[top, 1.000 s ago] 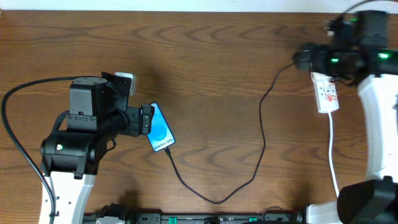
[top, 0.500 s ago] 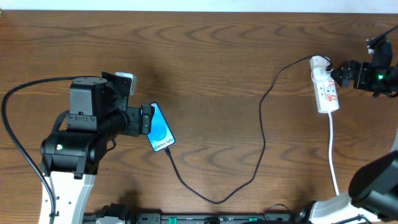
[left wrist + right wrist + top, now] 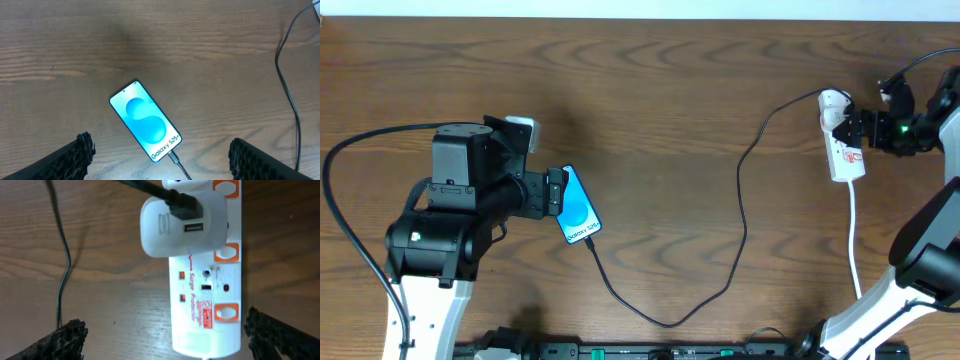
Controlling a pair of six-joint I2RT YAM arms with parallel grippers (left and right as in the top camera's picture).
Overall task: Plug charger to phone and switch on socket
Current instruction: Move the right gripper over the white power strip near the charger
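While charger [image 3: 174, 159] sits in phone [image 3: 145, 120], L gripper [image 3: 162, 146] hangs spread near it; R gripper [image 3: 162, 330] spread near socket [image 3: 205, 295].

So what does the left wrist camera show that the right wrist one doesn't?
Only the left wrist view shows the phone, screen lit blue. Only the right wrist view shows the socket, with a white adapter plugged into it. Both show the charger, a thin black cable, lying on the brown wooden table.
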